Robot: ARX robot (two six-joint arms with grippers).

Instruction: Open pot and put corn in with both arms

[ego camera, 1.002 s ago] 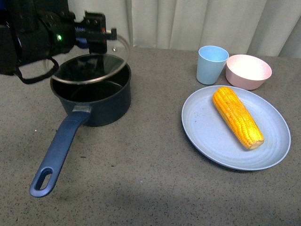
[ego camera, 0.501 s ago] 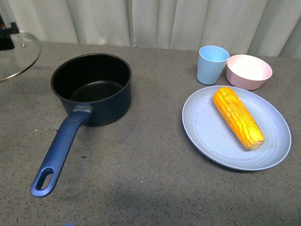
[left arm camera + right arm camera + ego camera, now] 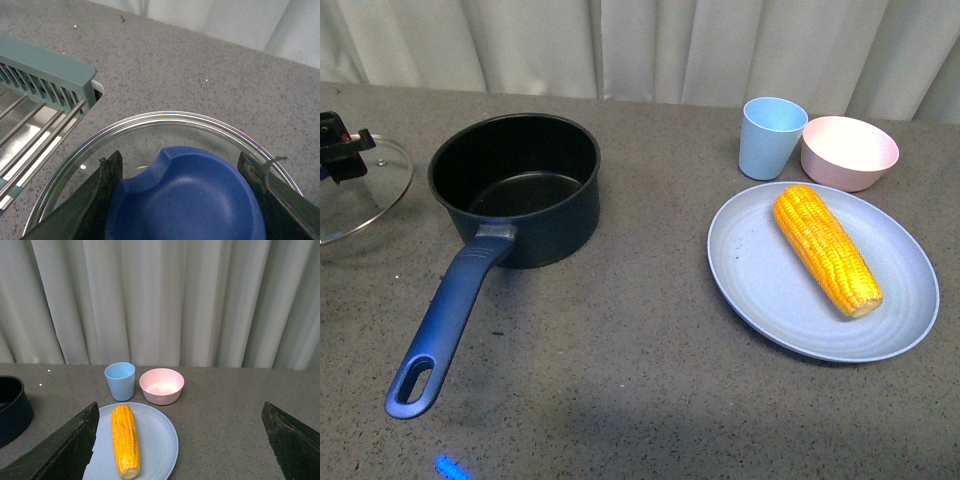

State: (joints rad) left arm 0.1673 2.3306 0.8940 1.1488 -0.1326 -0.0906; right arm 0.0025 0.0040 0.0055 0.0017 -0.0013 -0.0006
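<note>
Lid [image 3: 365, 195] clamped in left fingers [image 3: 107, 180] beside pot [image 3: 515, 190]; right fingers [image 3: 65, 445] spread, empty. Risk: rim clipping rack [image 3: 45, 70] on set-down.

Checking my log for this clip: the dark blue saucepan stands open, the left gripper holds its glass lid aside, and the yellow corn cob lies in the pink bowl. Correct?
No: the yellow corn cob lies on the pale blue plate, not in the pink bowl, as the front view shows. The rest holds.
</note>
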